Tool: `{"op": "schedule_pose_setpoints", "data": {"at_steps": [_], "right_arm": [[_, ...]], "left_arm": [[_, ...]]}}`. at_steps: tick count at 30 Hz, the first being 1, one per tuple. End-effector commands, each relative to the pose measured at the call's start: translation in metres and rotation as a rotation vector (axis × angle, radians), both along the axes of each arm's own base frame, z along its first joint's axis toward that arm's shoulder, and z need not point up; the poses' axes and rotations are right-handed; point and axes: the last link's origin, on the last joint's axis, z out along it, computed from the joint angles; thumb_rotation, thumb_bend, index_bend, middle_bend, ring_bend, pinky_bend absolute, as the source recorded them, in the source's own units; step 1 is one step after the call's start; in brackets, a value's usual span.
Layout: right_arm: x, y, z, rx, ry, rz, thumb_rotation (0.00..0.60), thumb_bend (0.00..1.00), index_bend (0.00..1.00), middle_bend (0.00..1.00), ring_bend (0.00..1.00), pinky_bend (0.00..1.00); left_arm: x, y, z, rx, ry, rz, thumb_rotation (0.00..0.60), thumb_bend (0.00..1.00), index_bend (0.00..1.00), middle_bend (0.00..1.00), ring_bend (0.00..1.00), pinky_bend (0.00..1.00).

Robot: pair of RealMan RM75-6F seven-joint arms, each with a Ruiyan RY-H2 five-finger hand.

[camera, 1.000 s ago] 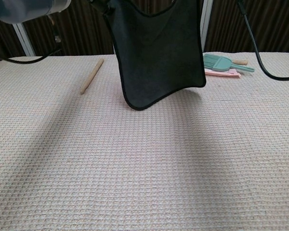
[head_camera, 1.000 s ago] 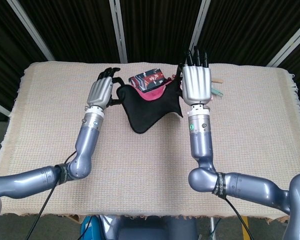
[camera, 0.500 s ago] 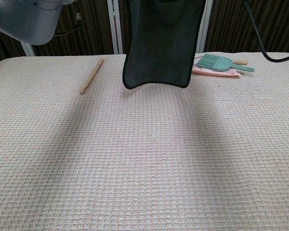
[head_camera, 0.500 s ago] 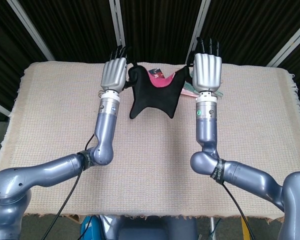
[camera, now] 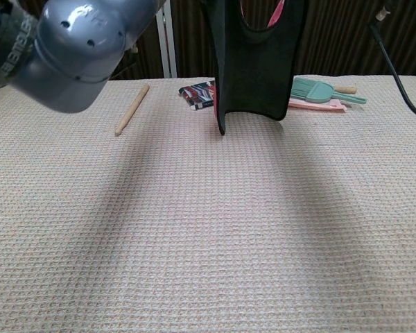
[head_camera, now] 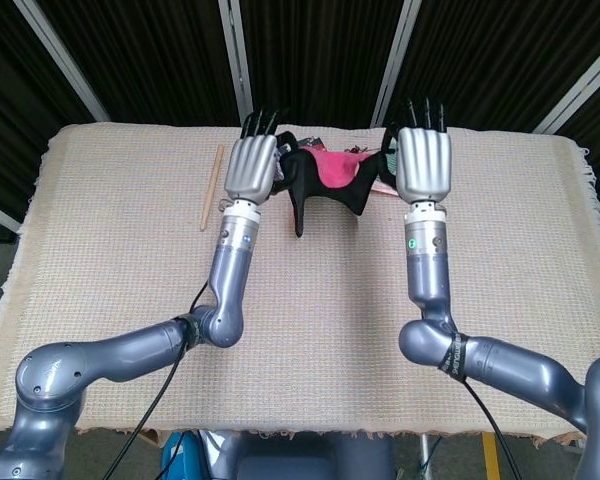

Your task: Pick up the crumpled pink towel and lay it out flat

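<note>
The towel (head_camera: pixel 325 178), dark on the outside and pink inside, hangs in the air between my two raised hands. My left hand (head_camera: pixel 250 166) holds its left top corner and my right hand (head_camera: pixel 423 165) holds the right one; both show their backs in the head view. In the chest view the towel (camera: pixel 253 66) hangs as a dark folded sheet over the far middle of the table. Its lower edge ends just above the cloth, and a pink strip shows near the top. The fingertips are in sight in the head view.
A wooden stick (head_camera: pixel 211 187) lies at the far left of the woven table cover (camera: pixel 208 229). A small printed packet (camera: pixel 197 94) lies behind the towel. A teal brush (camera: pixel 320 89) on a pink card sits at the far right. My left elbow (camera: pixel 76 48) fills the chest view's top left.
The left hand has risen, the right has sunk slightly, and both have moved to the right, carrying the towel along. The towel now hangs narrower and more folded, and the printed packet shows on the table.
</note>
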Motion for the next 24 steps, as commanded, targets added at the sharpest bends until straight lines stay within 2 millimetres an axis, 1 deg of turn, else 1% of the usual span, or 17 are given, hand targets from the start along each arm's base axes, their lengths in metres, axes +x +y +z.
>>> {"op": "schedule_pose_setpoints", "data": {"at_steps": [1,4,7,10,19,22,24], "right_arm": [[-0.019,0.029,-0.010,0.063,0.026,-0.014,0.600,0.56,0.62,0.18,0.02,0.00],[-0.022,0.047,-0.018,0.105,0.032,0.000,0.600,0.56,0.62,0.17,0.02,0.00],[-0.027,0.069,-0.028,0.146,0.067,0.006,0.600,0.56,0.62,0.18,0.02,0.00],[-0.030,0.084,-0.033,0.170,0.087,0.001,0.600,0.56,0.62,0.18,0.02,0.00],[-0.044,0.119,-0.043,0.226,0.098,-0.017,0.600,0.56,0.62,0.18,0.02,0.00],[-0.053,0.132,-0.047,0.245,0.108,-0.025,0.600,0.56,0.62,0.18,0.02,0.00],[-0.057,0.139,-0.048,0.252,0.109,-0.027,0.600,0.56,0.62,0.18,0.02,0.00]], "left_arm": [[-0.035,-0.031,-0.013,-0.067,0.020,0.033,0.600,0.52,0.59,0.10,0.00,0.00],[-0.049,-0.049,-0.016,-0.105,0.028,0.038,0.600,0.52,0.59,0.10,0.00,0.00],[-0.068,-0.070,-0.017,-0.139,0.057,0.044,0.600,0.52,0.59,0.10,0.00,0.00],[-0.080,-0.083,-0.014,-0.158,0.069,0.051,0.600,0.52,0.59,0.10,0.00,0.00],[-0.108,-0.125,-0.010,-0.228,0.070,0.054,0.600,0.52,0.59,0.10,0.00,0.00],[-0.121,-0.141,-0.010,-0.247,0.083,0.056,0.600,0.52,0.59,0.10,0.00,0.00],[-0.128,-0.148,-0.010,-0.252,0.086,0.060,0.600,0.52,0.60,0.10,0.00,0.00]]}}
